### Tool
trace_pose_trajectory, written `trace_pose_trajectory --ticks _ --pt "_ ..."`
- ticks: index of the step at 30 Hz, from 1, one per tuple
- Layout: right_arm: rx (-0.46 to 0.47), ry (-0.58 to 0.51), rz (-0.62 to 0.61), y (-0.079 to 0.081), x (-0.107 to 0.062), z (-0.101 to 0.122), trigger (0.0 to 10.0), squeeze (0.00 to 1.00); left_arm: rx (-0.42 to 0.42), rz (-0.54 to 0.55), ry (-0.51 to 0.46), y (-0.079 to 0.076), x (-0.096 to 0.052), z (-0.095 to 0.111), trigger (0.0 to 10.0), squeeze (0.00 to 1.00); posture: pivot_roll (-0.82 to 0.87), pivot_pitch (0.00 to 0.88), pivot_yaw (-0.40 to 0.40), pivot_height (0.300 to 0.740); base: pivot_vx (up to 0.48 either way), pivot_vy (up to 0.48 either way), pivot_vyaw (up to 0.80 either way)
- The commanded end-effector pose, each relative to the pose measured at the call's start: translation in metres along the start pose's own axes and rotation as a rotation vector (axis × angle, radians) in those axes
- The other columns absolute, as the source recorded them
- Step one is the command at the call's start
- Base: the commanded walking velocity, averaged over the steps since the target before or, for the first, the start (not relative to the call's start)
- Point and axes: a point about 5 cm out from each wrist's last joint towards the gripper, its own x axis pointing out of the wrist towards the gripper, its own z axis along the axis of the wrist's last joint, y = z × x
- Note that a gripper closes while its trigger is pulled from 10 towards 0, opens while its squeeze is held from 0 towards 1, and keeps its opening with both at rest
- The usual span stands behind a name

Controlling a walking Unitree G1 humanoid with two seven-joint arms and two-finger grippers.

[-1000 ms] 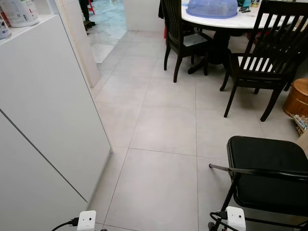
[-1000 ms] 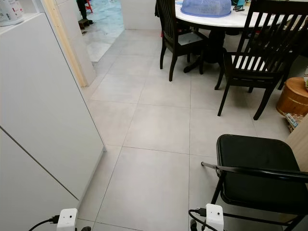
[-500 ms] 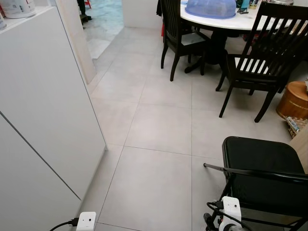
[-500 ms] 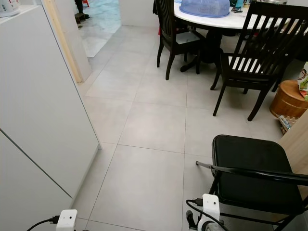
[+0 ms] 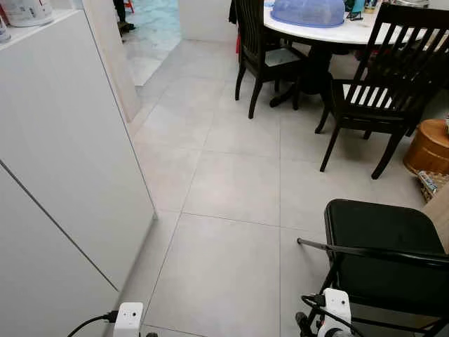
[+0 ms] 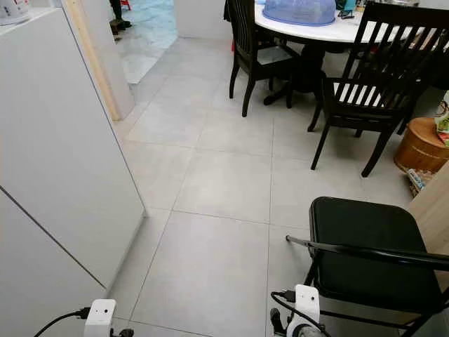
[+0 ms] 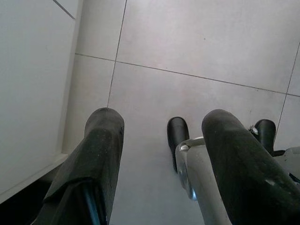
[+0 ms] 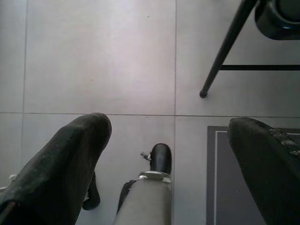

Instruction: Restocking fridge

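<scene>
A tall white cabinet (image 5: 63,154) with a thin door seam stands close on my left; its doors are shut and white containers (image 5: 27,10) sit on top. Both arms hang low. In the left wrist view my left gripper (image 7: 161,136) is open over bare floor tiles beside the unit's base. My right gripper (image 8: 171,124) is open too, above the tiles, with nothing between its fingers. The white wrist modules (image 5: 128,319) (image 5: 335,309) peek in at the bottom of the head views.
A black folding chair (image 5: 386,246) stands close on my right. Farther ahead is a round dining table (image 5: 330,31) with a blue food cover (image 5: 309,10) and dark wooden chairs (image 5: 382,84). A wooden tub (image 5: 429,144) sits far right. Open grey tiles (image 5: 231,210) lie ahead.
The whole picture has shifted slightly, so the camera moved a little. The arms still hang and both grippers stay open.
</scene>
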Motion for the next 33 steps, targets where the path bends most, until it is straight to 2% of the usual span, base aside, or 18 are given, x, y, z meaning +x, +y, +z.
trace_pose_trajectory --ticks 1,4,33 --pt "0.009 -0.004 0.002 0.000 0.000 -0.001 10.0 0.00 0.028 -0.007 0.029 0.000 -0.001 -0.007 10.0 0.00 0.07 0.000 -0.015 0.740 0.000 0.000 0.00" --pt "-0.017 -0.004 0.004 -0.001 0.000 0.000 10.0 0.00 0.023 -0.002 0.039 0.000 -0.002 -0.011 10.0 0.00 0.07 0.000 -0.015 0.740 0.000 0.000 0.00" --pt "-0.048 -0.004 0.017 -0.002 -0.001 -0.001 10.0 0.00 0.020 -0.006 0.056 0.001 -0.003 -0.018 10.0 0.00 0.06 0.000 -0.010 0.740 0.000 0.000 0.80"
